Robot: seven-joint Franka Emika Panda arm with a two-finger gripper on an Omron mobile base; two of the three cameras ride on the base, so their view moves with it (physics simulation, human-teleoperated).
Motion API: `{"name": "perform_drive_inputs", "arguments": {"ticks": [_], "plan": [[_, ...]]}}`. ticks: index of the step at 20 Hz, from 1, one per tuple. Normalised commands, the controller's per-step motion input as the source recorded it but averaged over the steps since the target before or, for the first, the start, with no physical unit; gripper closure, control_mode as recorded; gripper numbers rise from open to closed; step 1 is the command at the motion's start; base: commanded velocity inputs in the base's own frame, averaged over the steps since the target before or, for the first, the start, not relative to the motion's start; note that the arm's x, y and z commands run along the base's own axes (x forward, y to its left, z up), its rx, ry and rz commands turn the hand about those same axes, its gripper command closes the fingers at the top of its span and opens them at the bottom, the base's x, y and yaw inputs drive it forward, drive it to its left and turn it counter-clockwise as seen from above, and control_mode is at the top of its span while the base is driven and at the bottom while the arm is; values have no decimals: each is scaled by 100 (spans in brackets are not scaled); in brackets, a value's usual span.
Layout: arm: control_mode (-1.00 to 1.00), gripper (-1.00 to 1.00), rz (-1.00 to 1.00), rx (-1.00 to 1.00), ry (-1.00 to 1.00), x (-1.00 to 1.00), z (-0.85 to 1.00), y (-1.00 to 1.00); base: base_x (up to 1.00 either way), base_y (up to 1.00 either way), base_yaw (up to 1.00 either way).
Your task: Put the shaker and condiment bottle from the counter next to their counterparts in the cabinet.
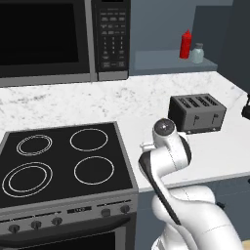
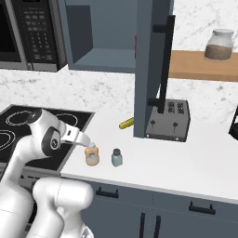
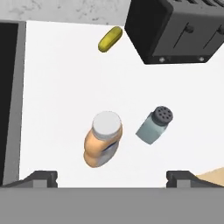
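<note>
The orange condiment bottle [image 3: 103,142] with its whitish cap stands on the white counter [image 3: 57,87], just right of the stove. The pale blue-grey shaker [image 3: 154,124] stands close beside it, apart from it. Both appear again in the right base view, the bottle [image 2: 92,155] left of the shaker [image 2: 116,158]. My gripper [image 3: 111,178] hangs above the bottle, pointing down, open, with its fingers wide apart and nothing between them. On the dark blue-grey cabinet shelf [image 1: 161,61] stand the red squeeze bottle [image 1: 185,44] and the twin shaker [image 1: 197,53].
A black toaster [image 2: 169,121] sits behind the two items, with a small yellow oblong item [image 2: 126,123] to its left. The open cabinet door [image 2: 148,69] hangs above the toaster. The stove [image 1: 58,161] and the microwave [image 1: 63,39] are to the left. A jar [image 2: 218,45] stands on a wooden shelf.
</note>
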Motion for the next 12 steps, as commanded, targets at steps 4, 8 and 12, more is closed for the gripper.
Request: {"name": "perform_drive_inputs", "arguments": {"ticks": [4,8,12], "plan": [[-100,-100,-26,-4,-6,0,-24,21,0,0,0],[-100,-100,-16,0,0,7,-36,1,0,0,0],[-100,-100,-7,0,0,31,-39,0,0,0,0]]}}
